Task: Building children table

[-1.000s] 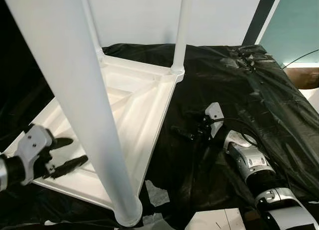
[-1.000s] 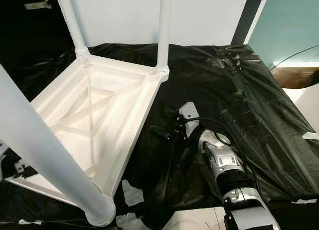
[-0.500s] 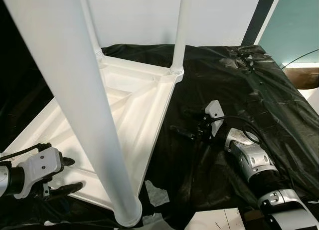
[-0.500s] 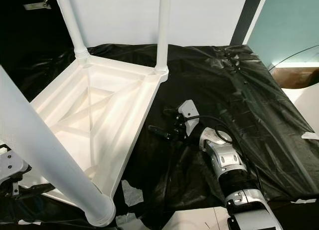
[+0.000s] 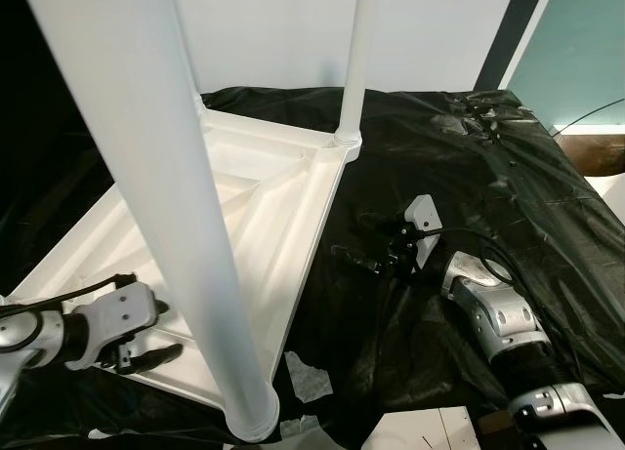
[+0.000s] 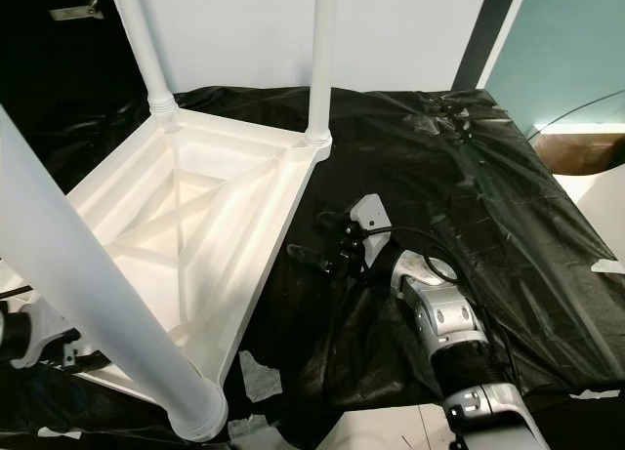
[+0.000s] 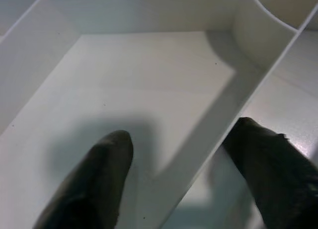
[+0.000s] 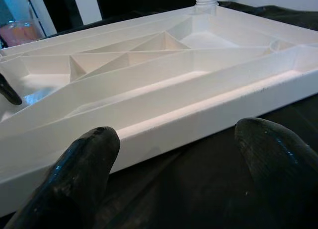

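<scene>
my left gripper point(image 5: 146, 338) straddles the near rim of the upturned white plastic table top point(image 5: 264, 216), fingers spread, gripping nothing. my right gripper point(image 5: 366, 250), open and empty, sits beside the table's long edge, at its 3 o'clock.

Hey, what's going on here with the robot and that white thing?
A white plastic children's table lies upside down on black plastic sheeting, three legs already standing up. The left gripper, fingers open, straddles a rib at the table's near edge. The right gripper, also open, rests on the sheeting just beside the table's right side, facing it.
</scene>
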Controlling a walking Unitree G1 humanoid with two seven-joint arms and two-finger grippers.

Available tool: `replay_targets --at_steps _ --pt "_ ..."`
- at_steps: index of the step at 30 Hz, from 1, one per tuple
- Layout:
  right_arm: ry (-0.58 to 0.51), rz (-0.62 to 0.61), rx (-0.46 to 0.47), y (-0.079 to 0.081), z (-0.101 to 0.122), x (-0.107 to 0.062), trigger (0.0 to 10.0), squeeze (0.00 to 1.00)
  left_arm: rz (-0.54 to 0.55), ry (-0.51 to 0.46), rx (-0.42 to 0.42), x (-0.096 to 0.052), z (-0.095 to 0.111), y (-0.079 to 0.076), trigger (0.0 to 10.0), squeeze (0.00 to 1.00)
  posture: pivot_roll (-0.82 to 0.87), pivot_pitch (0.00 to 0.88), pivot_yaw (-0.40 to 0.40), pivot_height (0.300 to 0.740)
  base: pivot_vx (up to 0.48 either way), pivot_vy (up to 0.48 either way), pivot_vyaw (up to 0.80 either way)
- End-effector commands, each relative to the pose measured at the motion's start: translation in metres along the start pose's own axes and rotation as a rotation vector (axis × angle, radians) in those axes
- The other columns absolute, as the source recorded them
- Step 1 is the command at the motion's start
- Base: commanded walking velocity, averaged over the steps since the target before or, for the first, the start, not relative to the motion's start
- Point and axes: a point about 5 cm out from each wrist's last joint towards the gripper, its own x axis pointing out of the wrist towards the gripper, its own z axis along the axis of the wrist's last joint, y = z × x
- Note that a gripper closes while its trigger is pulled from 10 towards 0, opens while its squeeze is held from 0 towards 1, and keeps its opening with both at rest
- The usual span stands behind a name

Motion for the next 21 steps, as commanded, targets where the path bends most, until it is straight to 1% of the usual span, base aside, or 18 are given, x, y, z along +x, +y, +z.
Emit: replay_targets --at_steps 1,2,7,9,10,12,13,14,15,16,19,21 --pt "-0.007 -0.018 0.024 0.002 -0.001 -0.004 10.0 0.00 0.051 0.023 -0.042 0.011 -0.005 0.001 3.6 0.00 0.15 0.071 -0.026 0.740 0.000 0.000 0.00" --pt "-0.010 -0.027 0.033 0.002 -0.001 -0.005 10.0 0.00 0.056 0.017 -0.053 0.014 -0.004 0.004 0.0 0.00 0.15 0.071 -0.026 0.740 0.000 0.000 0.00" --pt "-0.015 -0.037 0.039 0.003 0.000 -0.009 10.0 0.00 0.069 0.004 -0.069 0.020 -0.001 0.007 0.0 0.00 0.15 0.071 -0.024 0.740 0.000 0.000 0.00" --pt "-0.038 -0.081 0.040 0.000 0.004 -0.014 10.0 0.00 0.119 -0.022 -0.086 0.028 0.006 0.017 0.0 0.00 0.15 0.074 -0.022 0.740 0.000 0.000 0.00" --pt "-0.038 -0.081 0.040 0.000 0.004 -0.014 10.0 0.00 0.119 -0.022 -0.086 0.028 0.006 0.017 0.0 0.00 0.15 0.074 -0.022 0.740 0.000 0.000 0.00" --pt "-0.052 -0.129 0.026 -0.003 0.008 -0.019 10.0 0.00 0.185 -0.055 -0.102 0.037 0.014 0.029 0.0 0.00 0.14 0.077 -0.017 0.740 0.000 0.000 0.00" --pt "-0.052 -0.129 0.026 -0.003 0.008 -0.019 10.0 0.00 0.185 -0.055 -0.102 0.037 0.014 0.029 0.0 0.00 0.14 0.077 -0.017 0.740 0.000 0.000 0.00" --pt "-0.048 -0.153 0.008 -0.003 0.008 -0.022 10.0 0.00 0.213 -0.066 -0.114 0.040 0.017 0.034 0.0 0.00 0.14 0.077 -0.016 0.740 0.000 0.000 0.00" --pt "-0.048 -0.153 0.008 -0.003 0.008 -0.022 10.0 0.00 0.213 -0.066 -0.114 0.040 0.017 0.034 0.0 0.00 0.14 0.077 -0.016 0.740 0.000 0.000 0.00" --pt "-0.051 -0.190 -0.011 -0.005 0.008 -0.026 10.0 0.00 0.235 -0.076 -0.122 0.044 0.020 0.039 0.0 0.00 0.13 0.077 -0.014 0.740 0.000 0.000 0.00" --pt "-0.068 -0.295 0.002 -0.006 0.006 -0.042 10.0 0.00 0.268 -0.096 -0.136 0.052 0.028 0.046 0.0 0.00 0.13 0.082 -0.010 0.740 0.000 0.000 0.00" --pt "-0.068 -0.295 0.002 -0.006 0.006 -0.042 10.0 0.00 0.268 -0.096 -0.136 0.052 0.028 0.046 0.0 0.00 0.13 0.082 -0.010 0.740 0.000 0.000 0.00"
